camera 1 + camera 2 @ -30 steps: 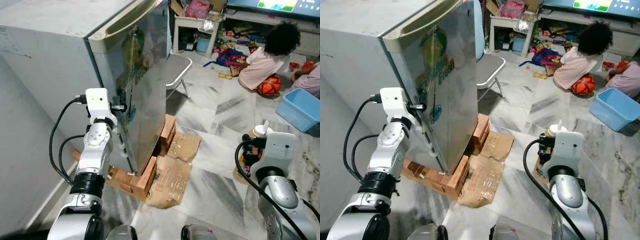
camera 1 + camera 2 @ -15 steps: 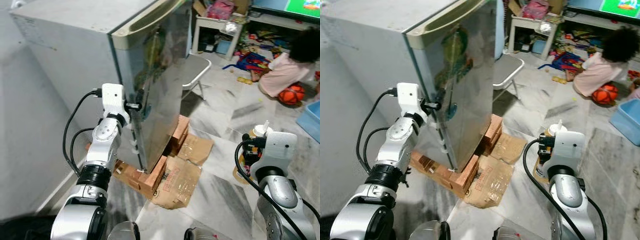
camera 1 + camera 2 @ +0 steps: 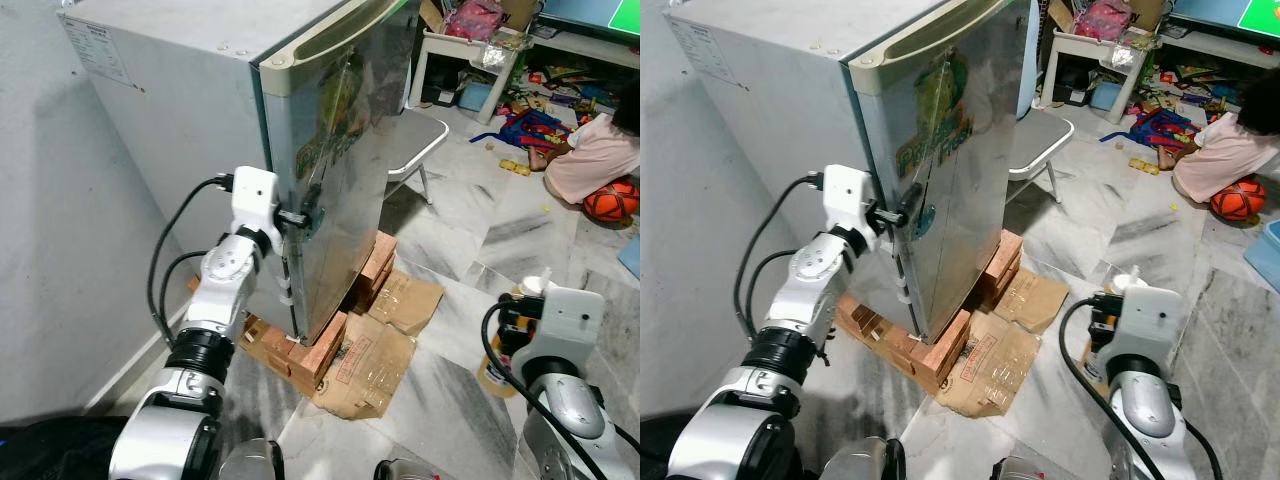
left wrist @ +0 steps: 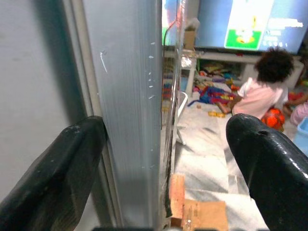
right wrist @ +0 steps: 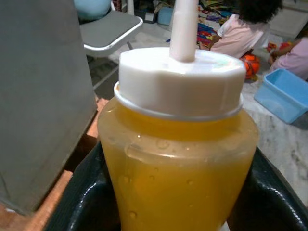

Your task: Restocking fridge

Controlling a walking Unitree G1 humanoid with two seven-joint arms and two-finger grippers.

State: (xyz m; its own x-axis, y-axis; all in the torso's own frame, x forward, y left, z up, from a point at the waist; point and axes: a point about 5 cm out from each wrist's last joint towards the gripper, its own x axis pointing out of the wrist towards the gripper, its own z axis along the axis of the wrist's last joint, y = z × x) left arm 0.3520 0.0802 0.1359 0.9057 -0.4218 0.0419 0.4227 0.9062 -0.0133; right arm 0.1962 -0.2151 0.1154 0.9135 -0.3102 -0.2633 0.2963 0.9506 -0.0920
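A small silver fridge [image 3: 340,190] stands with its door closed, raised on bricks. My left gripper [image 4: 166,139] is open at the door's side edge [image 4: 130,96], about halfway up. One black finger [image 4: 62,163] lies against the fridge's grey side, and the other [image 4: 269,159] hangs in front of the door face. My right gripper [image 5: 180,207] is shut on a bottle of orange liquid [image 5: 178,159] with a white nozzle cap [image 3: 537,287]. It holds the bottle upright, low on the right, well apart from the fridge.
Red bricks [image 3: 315,350] and flattened cardboard [image 3: 375,355] lie under and before the fridge. A grey wall [image 3: 60,250] runs close on the left. Beyond are a folding chair [image 3: 415,135], a person sitting on the floor [image 3: 600,150], an orange ball [image 3: 612,197], scattered toys and a blue bin [image 5: 284,94].
The whole picture has shifted, so the fridge now sits further right in view. My left gripper stays at the door edge. The right still holds the bottle.
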